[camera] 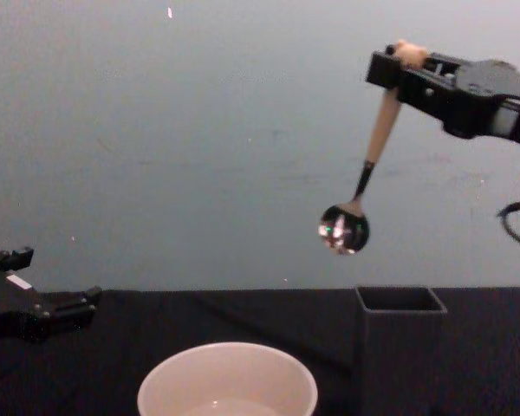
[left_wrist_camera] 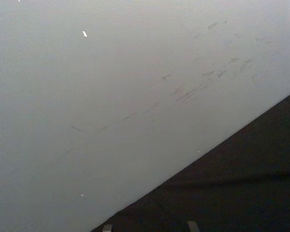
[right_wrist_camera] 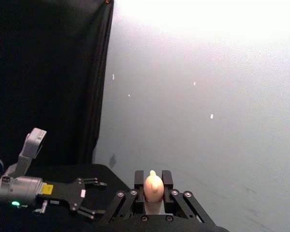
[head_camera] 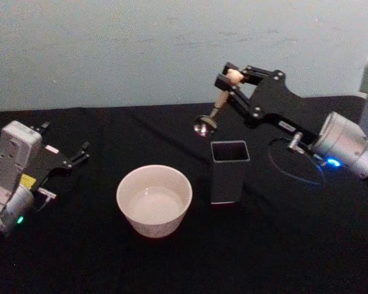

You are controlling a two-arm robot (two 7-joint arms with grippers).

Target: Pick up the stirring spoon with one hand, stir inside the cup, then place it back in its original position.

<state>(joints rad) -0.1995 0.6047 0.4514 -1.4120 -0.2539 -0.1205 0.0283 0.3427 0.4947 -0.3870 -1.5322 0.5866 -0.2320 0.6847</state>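
**Spoon held aloft by right gripper, clear of holder and cup**

Item 1. The stirring spoon (camera: 378,130) is off the table and in the air. Its bear-head top is uppermost, the cream handle slopes downward, and the small metal bowl hangs at the lowest point. In the chest view the bowl hangs above the level of the holder (head_camera: 228,177) rim and a little to its left. In the head view it sits just behind the holder's back edge. The spoon touches neither container.

Item 2. The right gripper (head_camera: 233,76) reaches in from the right, raised above the table. Its jaws are closed on the top of the handle, with the bear head showing between the fingers in the right wrist view.

Item 3. The holder stands upright, its square mouth open. The cup (head_camera: 126,187) stands upright just beside it, on its left and slightly nearer the robot, with a gap between the two.

Item 4. The left gripper (head_camera: 80,154) rests low at the left side of the black table (head_camera: 282,245), well apart from the cup. Its jaws are apart and hold nothing.
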